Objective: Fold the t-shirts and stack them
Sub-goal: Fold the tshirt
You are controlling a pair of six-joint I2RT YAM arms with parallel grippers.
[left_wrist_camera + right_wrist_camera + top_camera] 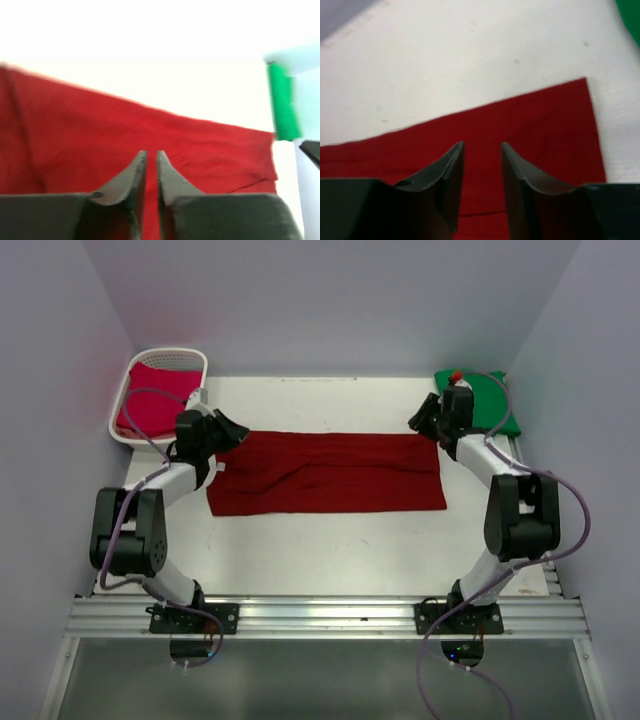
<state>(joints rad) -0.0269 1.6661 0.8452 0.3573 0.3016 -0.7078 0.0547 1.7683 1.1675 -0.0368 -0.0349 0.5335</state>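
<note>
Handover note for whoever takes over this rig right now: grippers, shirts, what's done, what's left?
Grippers: left gripper barely parted, empty, above the left end of the maroon t-shirt; right gripper open, empty, above its far right corner.
Shirts: maroon t-shirt folded into a long strip in the middle of the table; green t-shirt folded at the far right corner; crimson t-shirt in the white basket, far left.
Done: green folded, maroon partly.
Left: finish maroon, fold crimson, stack all three.

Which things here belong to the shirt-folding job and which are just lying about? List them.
Job: maroon shirt, folded into a long strip mid-table; green shirt, far right corner; pink shirt, far left.
Lying about: basket, holding the pink shirt.
</note>
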